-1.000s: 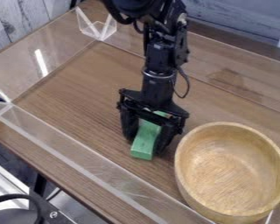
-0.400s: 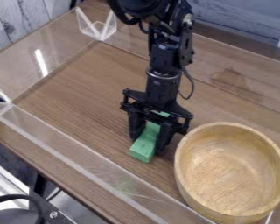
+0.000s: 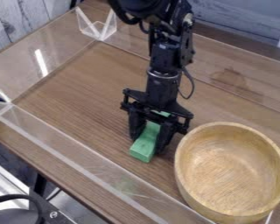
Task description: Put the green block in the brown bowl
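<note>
Gripper (image 3: pixel 153 133) points steeply down at the wooden tabletop (image 3: pixel 84 87), its black fingers (image 3: pixel 136 128) pinching the green block (image 3: pixel 147 142), which rests on the table just left of the brown bowl (image 3: pixel 233 169). Bowl and block sit close together, not touching.
</note>
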Motion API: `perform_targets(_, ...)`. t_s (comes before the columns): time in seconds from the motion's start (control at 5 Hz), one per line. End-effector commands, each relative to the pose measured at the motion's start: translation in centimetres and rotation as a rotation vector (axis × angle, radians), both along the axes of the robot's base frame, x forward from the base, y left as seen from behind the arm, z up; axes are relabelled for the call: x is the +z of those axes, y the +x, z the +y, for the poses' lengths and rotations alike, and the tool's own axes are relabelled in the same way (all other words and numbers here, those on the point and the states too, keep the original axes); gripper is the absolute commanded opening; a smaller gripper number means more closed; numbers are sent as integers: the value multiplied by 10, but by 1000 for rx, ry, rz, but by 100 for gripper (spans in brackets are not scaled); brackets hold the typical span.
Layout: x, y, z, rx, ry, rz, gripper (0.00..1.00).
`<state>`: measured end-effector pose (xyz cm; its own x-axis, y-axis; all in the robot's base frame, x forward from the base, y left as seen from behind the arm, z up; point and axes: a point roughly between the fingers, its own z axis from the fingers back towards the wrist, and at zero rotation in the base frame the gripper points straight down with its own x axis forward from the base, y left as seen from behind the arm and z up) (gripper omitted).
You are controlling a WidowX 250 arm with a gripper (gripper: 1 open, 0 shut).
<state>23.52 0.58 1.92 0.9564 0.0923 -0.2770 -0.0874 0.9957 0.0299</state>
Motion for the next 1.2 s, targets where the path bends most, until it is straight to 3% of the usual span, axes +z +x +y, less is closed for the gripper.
perform_targets(0.0, 3, 7, 3, 17, 2, -23, 0)
perform_targets(0.2, 3, 8, 3, 19, 1, -22, 0)
perform_targets(0.6, 28, 12, -1, 14, -19, -68, 0)
perform_targets(1.0, 76, 25, -16, -1, -45, -144, 0)
